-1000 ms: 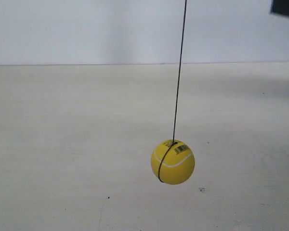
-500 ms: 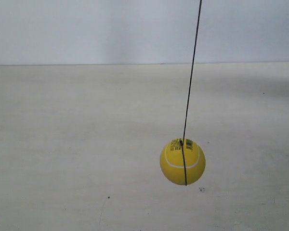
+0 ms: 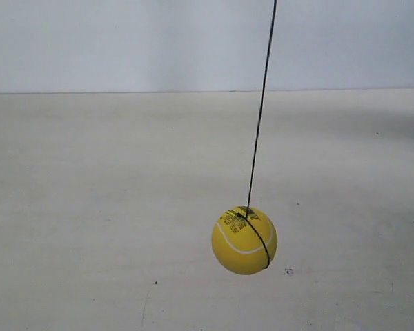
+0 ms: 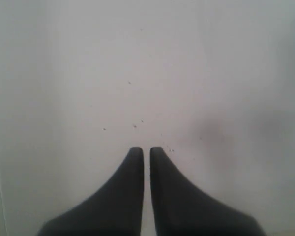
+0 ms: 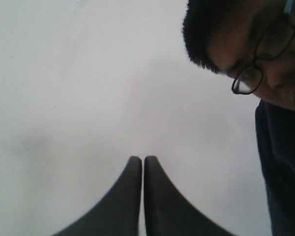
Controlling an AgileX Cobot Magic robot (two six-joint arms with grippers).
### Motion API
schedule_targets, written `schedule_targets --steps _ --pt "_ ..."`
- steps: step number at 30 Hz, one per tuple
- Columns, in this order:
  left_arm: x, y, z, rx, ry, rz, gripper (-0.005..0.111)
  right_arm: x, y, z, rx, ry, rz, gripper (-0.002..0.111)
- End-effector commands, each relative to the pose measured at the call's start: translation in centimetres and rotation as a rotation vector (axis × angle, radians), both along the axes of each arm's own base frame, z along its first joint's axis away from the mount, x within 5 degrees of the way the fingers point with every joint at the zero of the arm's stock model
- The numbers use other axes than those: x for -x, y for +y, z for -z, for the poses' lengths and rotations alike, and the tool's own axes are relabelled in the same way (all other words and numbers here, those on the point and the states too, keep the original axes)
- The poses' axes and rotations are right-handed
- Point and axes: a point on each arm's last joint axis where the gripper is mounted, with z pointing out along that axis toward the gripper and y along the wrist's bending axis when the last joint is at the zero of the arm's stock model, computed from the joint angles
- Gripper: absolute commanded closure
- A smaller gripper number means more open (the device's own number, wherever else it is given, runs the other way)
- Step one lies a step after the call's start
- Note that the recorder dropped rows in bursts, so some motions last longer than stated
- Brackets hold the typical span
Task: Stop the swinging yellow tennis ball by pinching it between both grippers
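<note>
The yellow tennis ball [image 3: 244, 240] hangs on a thin dark string [image 3: 261, 110] just above the pale table, right of centre in the exterior view. Its white seam and barcode sticker face up. Neither arm shows in that view. In the left wrist view my left gripper [image 4: 145, 149] is shut, its black fingers nearly touching over bare white surface. My right gripper [image 5: 140, 159] is shut too, in the right wrist view. The ball shows in neither wrist view.
A pale table [image 3: 90, 207] runs back to a white wall [image 3: 124, 41]. A person [image 5: 258, 54] with glasses and a dark top leans in at the edge of the right wrist view.
The ball swung right, then back left and slightly lower, turning on its string. A dark shape at the top right corner a second ago is gone.
</note>
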Motion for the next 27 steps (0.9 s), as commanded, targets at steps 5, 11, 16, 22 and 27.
schedule_targets --steps 5,11,16,22,27 --pt "-0.6 -0.3 2.5 0.044 0.267 0.041 0.102 -0.2 1.8 1.4 0.037 0.027 -0.198 0.108" --pt "-0.6 -0.3 2.7 0.043 0.282 0.038 0.102 0.5 3.1 1.5 0.11 0.002 -0.348 0.108" --pt "-0.6 -0.3 2.6 0.043 0.28 0.039 0.102 0.6 3.2 1.5 0.114 0.001 -0.356 0.108" --pt "-0.6 -0.3 2.6 0.043 0.28 0.039 0.102 0.5 3.1 1.5 0.105 0.004 -0.346 0.108" --pt "-0.6 -0.3 2.6 0.043 0.28 0.039 0.102 0.1 2.0 1.2 -0.081 0.041 -0.292 0.108"
